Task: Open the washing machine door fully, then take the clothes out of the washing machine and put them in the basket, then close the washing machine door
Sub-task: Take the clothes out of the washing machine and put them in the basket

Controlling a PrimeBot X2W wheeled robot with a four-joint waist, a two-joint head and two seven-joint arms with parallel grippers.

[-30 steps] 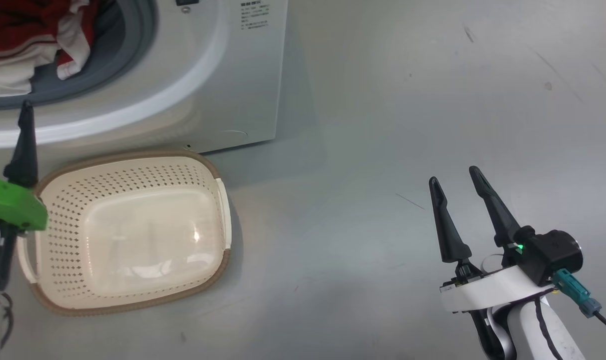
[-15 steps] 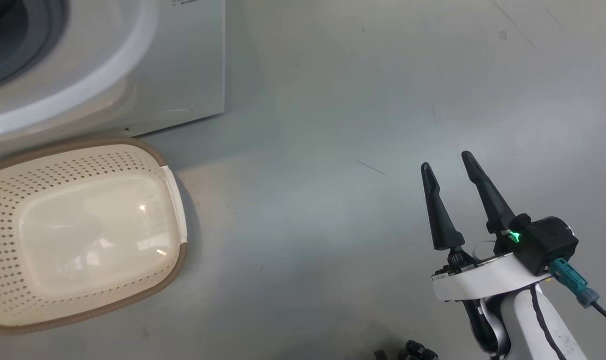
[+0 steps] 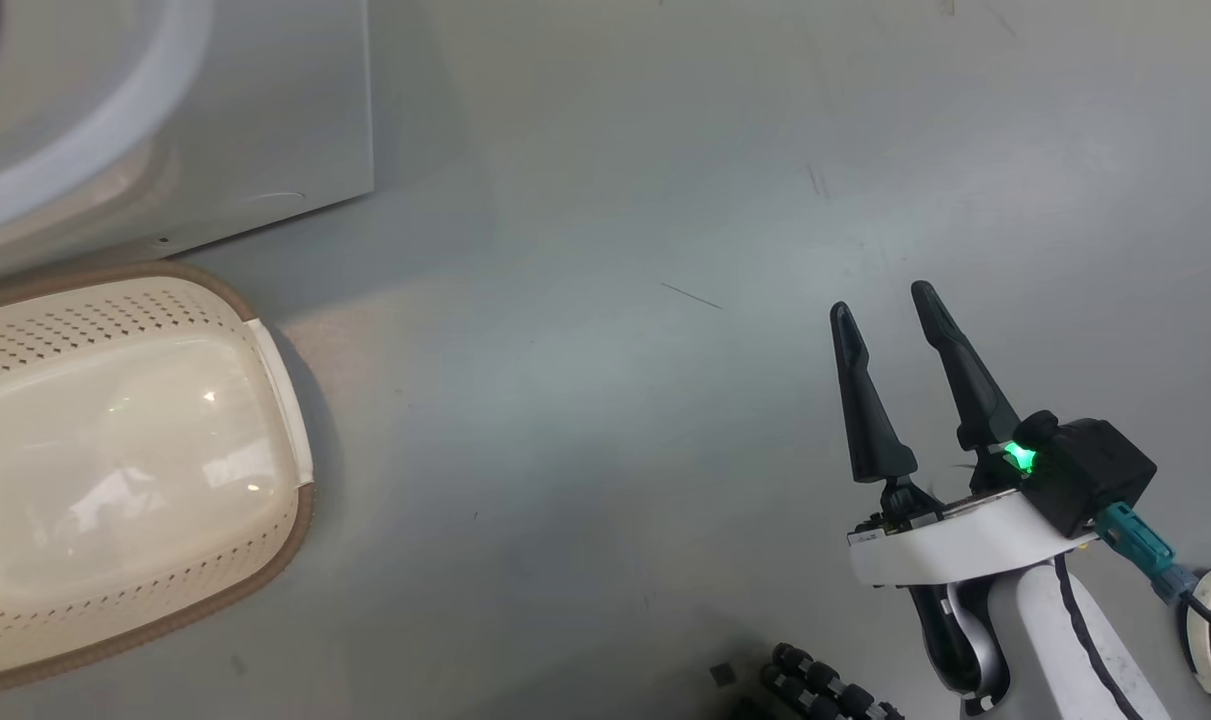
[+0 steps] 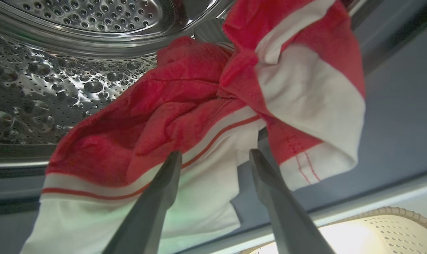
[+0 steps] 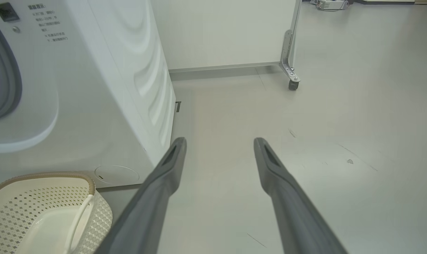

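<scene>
- Looking along my right wrist camera, I see the washing machine [image 5: 93,88] standing white on the pale floor [image 5: 305,158], with its grey seal at the far left edge.
- The basket [image 3: 115,450] sits on the floor just in front of the machine's lower front, on my left.
- The clothes [image 4: 185,106], red with white bands, lie at the mouth of the steel drum [image 4: 58,88] and spill outward.
- My left gripper [image 4: 215,152] is spread wide with nothing clamped, its tips right at the white hem. I cannot tell if they touch it.
- My right gripper [image 3: 880,298] hangs wide open over the floor, well apart from the basket, holding nothing.
</scene>
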